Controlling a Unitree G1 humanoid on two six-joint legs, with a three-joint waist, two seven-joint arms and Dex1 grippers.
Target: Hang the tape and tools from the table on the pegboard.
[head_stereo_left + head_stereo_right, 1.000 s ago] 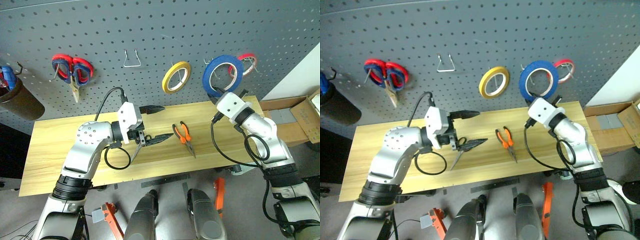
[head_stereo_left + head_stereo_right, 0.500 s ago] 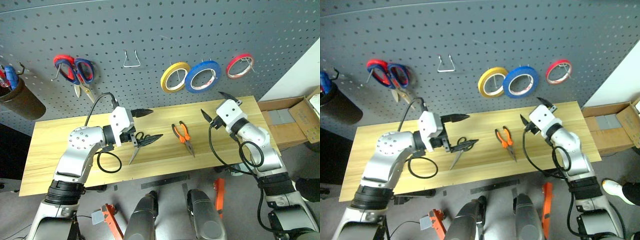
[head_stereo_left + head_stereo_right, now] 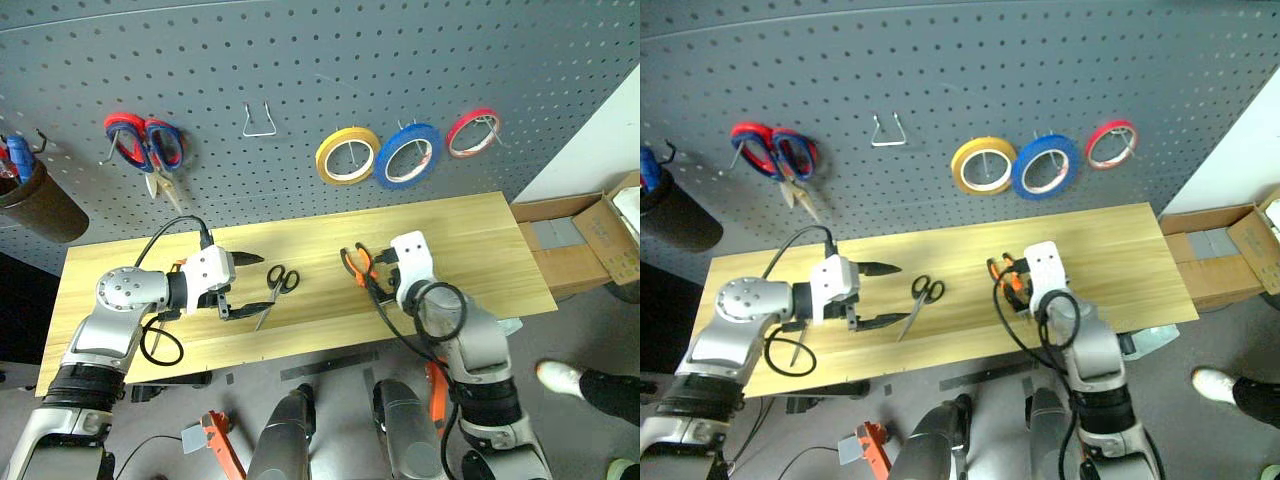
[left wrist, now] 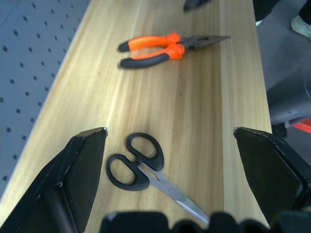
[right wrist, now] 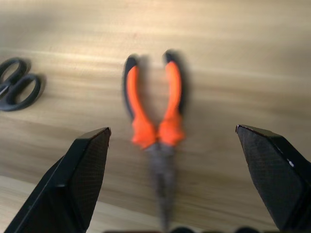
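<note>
Pliers: flat on the table, beside the scissors; long axis across the table, handles toward the pegboard, nose toward the front edge.
Scissors: loops toward the pegboard, blades angled to the front edge.
Blue tape: hangs on the pegboard, above the pliers.
Right gripper: fingers wide apart over the pliers, holding nothing.
Left gripper: fingers wide apart, scissors between them.
Left wrist view: shows the steel blades.

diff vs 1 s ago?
The right hand let go of the blue tape, now hanging on the pegboard, and dropped, open, over the pliers. The left hand pulled back toward the robot's left, open, facing the black scissors. Pliers, scissors and the other hung items stayed put.
</note>
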